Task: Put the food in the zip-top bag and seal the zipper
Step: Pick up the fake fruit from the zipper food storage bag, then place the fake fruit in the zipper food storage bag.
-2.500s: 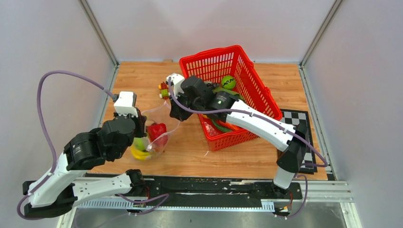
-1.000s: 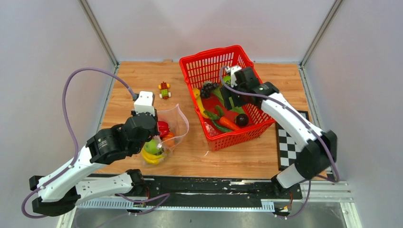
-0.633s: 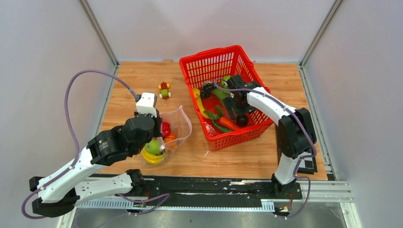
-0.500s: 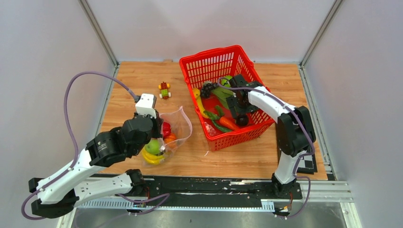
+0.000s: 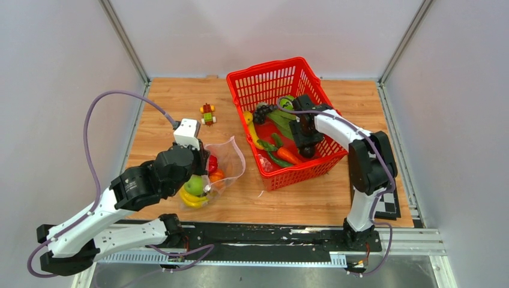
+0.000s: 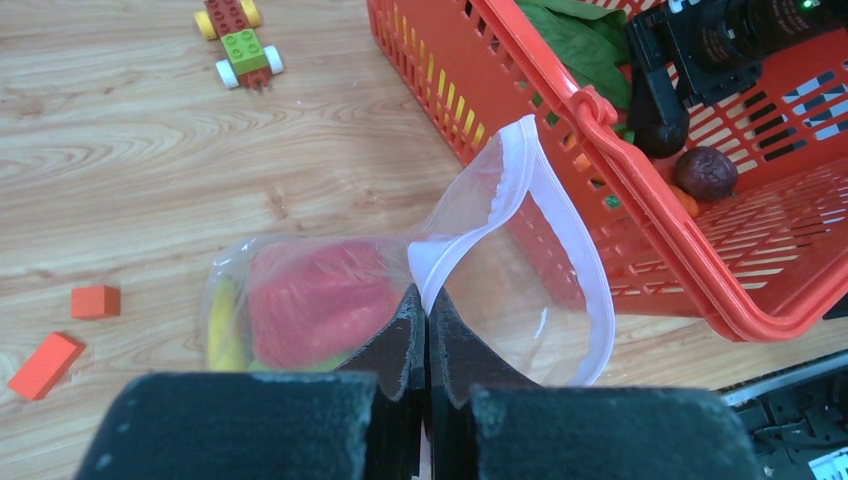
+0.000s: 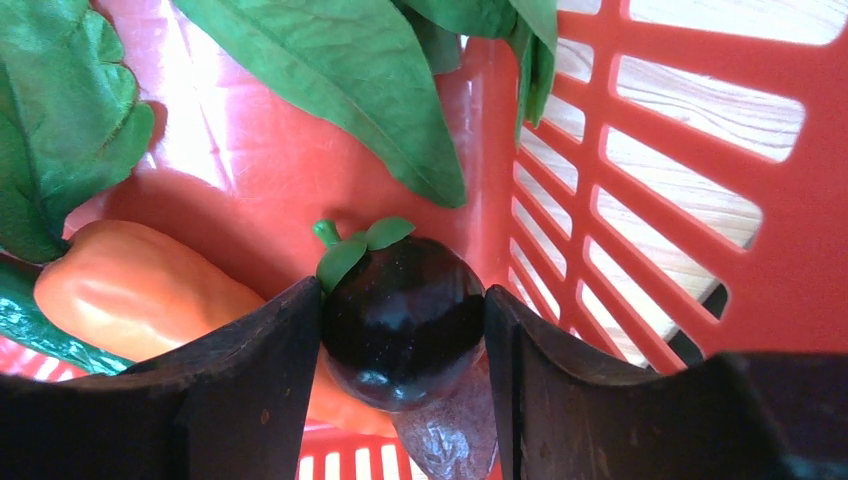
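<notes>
Food piece (image 7: 400,335), dark purple and round, is pinched by right end effector (image 7: 403,292) at 5 o'clock in red basket (image 5: 264,65). Lift straight up, clearing orange pepper (image 7: 130,275) and the wall. Left end effector (image 6: 427,305), pressed together on bag (image 6: 520,280) rim at basket's 8 o'clock, holds mouth open.

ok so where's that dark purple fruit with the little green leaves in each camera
top external: dark purple fruit right of centre, at the red basket's near end.
left wrist: fruit top right, inside the basket.
right wrist: fruit dead centre, between the right gripper's fingers.
shared landmark: the red basket.
</notes>
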Tool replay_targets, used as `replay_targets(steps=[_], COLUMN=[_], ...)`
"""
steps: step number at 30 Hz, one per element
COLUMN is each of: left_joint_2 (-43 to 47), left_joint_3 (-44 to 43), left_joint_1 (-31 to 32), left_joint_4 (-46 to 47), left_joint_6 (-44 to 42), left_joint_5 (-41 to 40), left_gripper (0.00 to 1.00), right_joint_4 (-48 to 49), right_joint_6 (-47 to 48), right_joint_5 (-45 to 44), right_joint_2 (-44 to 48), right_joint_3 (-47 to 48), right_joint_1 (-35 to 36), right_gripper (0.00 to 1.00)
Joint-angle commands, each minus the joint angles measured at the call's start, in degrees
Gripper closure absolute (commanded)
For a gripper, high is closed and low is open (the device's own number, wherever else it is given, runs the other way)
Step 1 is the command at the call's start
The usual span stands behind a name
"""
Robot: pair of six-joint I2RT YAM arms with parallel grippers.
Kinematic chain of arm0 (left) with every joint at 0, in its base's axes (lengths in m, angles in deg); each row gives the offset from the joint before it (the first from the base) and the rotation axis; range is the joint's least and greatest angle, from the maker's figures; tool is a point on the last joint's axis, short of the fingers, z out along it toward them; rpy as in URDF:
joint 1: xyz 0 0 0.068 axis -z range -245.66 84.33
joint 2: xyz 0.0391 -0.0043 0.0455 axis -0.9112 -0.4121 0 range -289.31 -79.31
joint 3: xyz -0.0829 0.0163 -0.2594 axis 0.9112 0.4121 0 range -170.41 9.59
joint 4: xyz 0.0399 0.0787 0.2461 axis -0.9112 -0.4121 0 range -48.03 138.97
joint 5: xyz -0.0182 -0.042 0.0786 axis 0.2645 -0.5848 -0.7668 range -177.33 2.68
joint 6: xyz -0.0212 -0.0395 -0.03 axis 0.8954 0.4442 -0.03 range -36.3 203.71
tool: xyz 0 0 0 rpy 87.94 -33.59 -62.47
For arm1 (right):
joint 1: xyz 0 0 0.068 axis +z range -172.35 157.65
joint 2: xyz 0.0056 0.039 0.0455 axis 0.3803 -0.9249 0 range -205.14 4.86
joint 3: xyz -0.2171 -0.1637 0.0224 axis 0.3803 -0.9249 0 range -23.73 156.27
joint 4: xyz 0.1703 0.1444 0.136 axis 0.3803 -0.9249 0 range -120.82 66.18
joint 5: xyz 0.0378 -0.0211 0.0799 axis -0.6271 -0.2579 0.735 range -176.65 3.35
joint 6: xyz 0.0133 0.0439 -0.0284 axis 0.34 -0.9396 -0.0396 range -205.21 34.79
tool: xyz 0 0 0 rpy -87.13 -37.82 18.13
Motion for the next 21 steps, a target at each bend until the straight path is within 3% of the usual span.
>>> replay_targets(steps=[1, 11, 21], left_joint_2=[0.04, -0.52, -0.71], left_joint_3=[-0.39, -0.22, -0.03], left_joint_1=[-0.07, -0.07, -0.09], left_joint_4=[3.38, 4.19, 5.61], left_joint_6=[-0.48, -0.48, -0.59], left_joint_5=[0.17, 0.83, 2.45], left_gripper=[1.00, 1.00, 1.00], right_joint_4=[1.79, 4.85, 10.75], right_joint_6=[-1.22, -1.66, -7.02], right_joint_5=[3.97, 7.77, 24.58], right_joint_2=[2.06, 20.50, 37.58], right_joint_3=[-0.65, -1.90, -4.64], right_joint_1=[0.08, 1.66, 2.76], right_gripper=[0.68, 0.72, 0.73])
